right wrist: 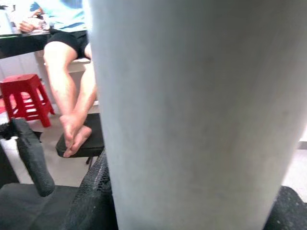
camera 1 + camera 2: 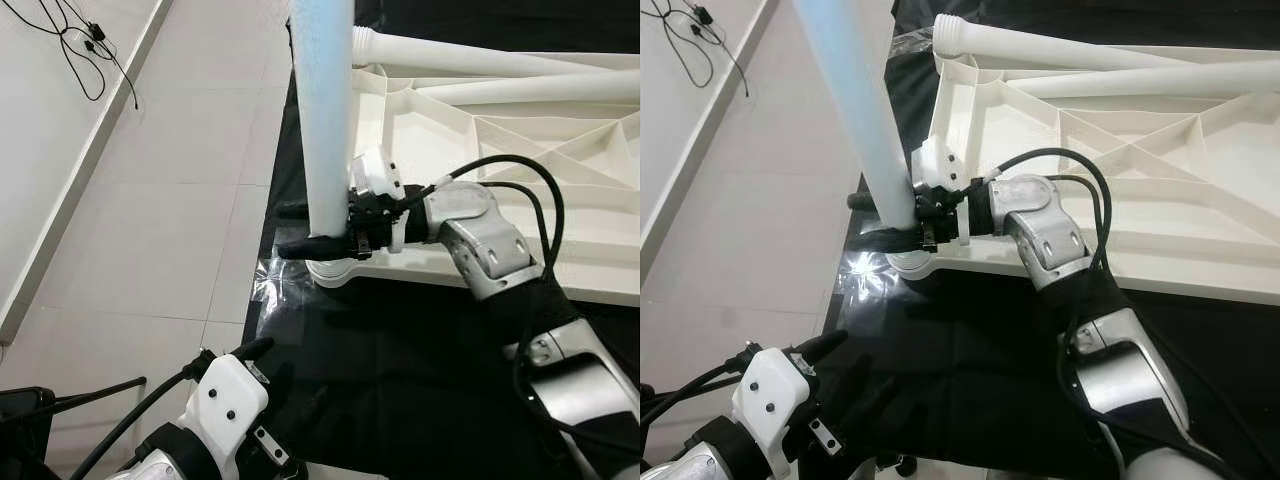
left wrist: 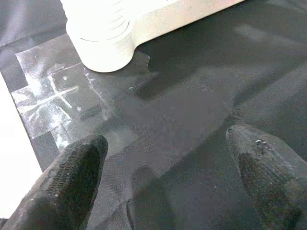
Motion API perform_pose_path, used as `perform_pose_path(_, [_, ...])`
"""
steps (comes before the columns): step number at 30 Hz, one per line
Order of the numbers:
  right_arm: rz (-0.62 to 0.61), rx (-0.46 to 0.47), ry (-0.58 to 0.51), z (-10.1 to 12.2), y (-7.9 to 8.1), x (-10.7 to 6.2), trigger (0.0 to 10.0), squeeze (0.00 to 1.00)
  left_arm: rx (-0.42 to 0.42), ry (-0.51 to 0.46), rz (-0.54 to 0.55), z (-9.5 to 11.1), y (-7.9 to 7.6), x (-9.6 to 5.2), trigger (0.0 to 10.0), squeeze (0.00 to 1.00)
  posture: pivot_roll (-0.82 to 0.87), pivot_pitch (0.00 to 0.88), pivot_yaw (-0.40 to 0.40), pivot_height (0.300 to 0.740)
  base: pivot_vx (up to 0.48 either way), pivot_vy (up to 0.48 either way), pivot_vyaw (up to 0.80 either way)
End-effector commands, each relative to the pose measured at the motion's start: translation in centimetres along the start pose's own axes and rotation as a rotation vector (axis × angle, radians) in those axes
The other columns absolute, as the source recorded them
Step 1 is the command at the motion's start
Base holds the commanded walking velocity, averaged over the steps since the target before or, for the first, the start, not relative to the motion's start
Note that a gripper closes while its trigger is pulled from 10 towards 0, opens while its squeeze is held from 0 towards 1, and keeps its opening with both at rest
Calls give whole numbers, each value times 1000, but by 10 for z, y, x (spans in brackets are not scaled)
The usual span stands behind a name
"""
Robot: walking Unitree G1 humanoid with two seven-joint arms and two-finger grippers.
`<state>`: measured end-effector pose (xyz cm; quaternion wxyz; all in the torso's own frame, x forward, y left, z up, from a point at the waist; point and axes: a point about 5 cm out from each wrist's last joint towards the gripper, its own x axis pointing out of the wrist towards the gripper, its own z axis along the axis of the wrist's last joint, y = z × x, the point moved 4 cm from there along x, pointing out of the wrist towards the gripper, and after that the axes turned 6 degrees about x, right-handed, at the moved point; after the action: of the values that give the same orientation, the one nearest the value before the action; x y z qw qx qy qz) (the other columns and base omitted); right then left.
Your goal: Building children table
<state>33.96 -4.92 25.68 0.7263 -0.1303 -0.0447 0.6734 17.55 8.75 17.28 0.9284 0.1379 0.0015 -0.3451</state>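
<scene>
Two robot arms reach over a black mat [image 2: 400, 360] spread on a table above a pale tiled floor [image 2: 170, 200]. An upturned white plastic tabletop [image 2: 520, 160] lies on the mat with its ribbed underside facing up. At its near corner a white table leg [image 2: 325, 110] stands upright in a round socket [image 2: 335, 270]. Two more white legs [image 2: 470, 55] lie flat along the far edge of the tabletop, side by side.

The right hand [image 2: 330, 228] is clenched around the standing leg just above the socket, with one black finger on each side of the tube. From the right wrist camera the leg [image 1: 192, 110] appears as a broad pale column very close up, with a dark finger [image 1: 33, 158] beside it. Behind it sits a person with bare legs [image 1: 72, 96] and crossed feet, next to a red stool [image 1: 26, 96].

The left hand [image 3: 163, 191] hovers low over the mat, near the socketed corner but apart from it. It is released, its two black fingertips [image 3: 72, 182] spread wide and holding nothing. Clear tape [image 3: 53, 96] is stuck on the mat beside the threaded socket base [image 3: 103, 43]. Black cables [image 2: 80, 45] trail across the floor by the wall.
</scene>
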Motion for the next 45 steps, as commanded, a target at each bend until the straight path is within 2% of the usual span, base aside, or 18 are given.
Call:
perform_pose_path(1, [-99, 108, 118, -44, 0, -7, 10000, 0, -16, 15, -10, -5, -4, 0, 10000, 0, 63, 392, 100, 740, 0, 0, 0])
perform_pose_path(7, [-175, 105, 102, -47, 1, -6, 10000, 0, -14, 15, -11, -5, -4, 0, 10000, 0, 59, 392, 98, 740, 0, 0, 0])
perform_pose_path(17, [-289, 136, 88, -50, 17, -1, 10000, 0, -12, 13, -12, -6, -4, 1, 10000, 0, 44, 391, 102, 740, 0, 0, 0])
perform_pose_path(26, [-394, 97, 138, -52, 12, -2, 10000, 0, -6, 10, -12, -7, -3, 2, 10000, 0, 35, 380, 97, 740, 0, 0, 0])
perform_pose_path(28, [-482, 93, 162, -55, 12, -3, 10000, 0, -3, 10, -12, -7, -3, 2, 10000, 0, 31, 379, 96, 740, 0, 0, 0])
perform_pose_path(30, [-518, 94, 173, -56, 14, -3, 10000, 0, -3, 10, -12, -7, -3, 2, 10000, 0, 31, 379, 96, 740, 0, 0, 0])
perform_pose_path(32, [-673, 106, 202, -63, 21, -6, 10000, 0, -3, 10, -15, -8, -3, 2, 10000, 0, 26, 375, 96, 740, 0, 0, 0])
perform_pose_path(33, [-673, 106, 202, -63, 21, -6, 10000, 0, -3, 10, -15, -8, -3, 2, 10000, 0, 26, 375, 96, 740, 0, 0, 0])
perform_pose_path(34, [-725, 112, 207, -65, 24, -7, 10000, 0, -3, 10, -15, -8, -3, 2, 10000, 0, 26, 375, 96, 740, 0, 0, 0])
perform_pose_path(35, [-791, 140, 198, -66, 29, -7, 10000, 0, -2, 11, -17, -8, -3, 2, 10000, 0, 22, 375, 95, 740, 0, 0, 0])
perform_pose_path(37, [-839, 162, 187, -66, 33, -7, 10000, 0, -2, 11, -18, -8, -3, 2, 10000, 0, 20, 373, 94, 740, 0, 0, 0])
perform_pose_path(38, [-935, 191, 156, -62, 39, -6, 10000, 0, -1, 11, -20, -9, -3, 3, 10000, 0, 20, 371, 92, 740, 0, 0, 0])
perform_pose_path(45, [-1064, 234, 83, -53, 50, 2, 10000, 0, 6, 8, -16, -10, -1, 5, 10000, 0, 18, 365, 94, 740, 0, 0, 0])
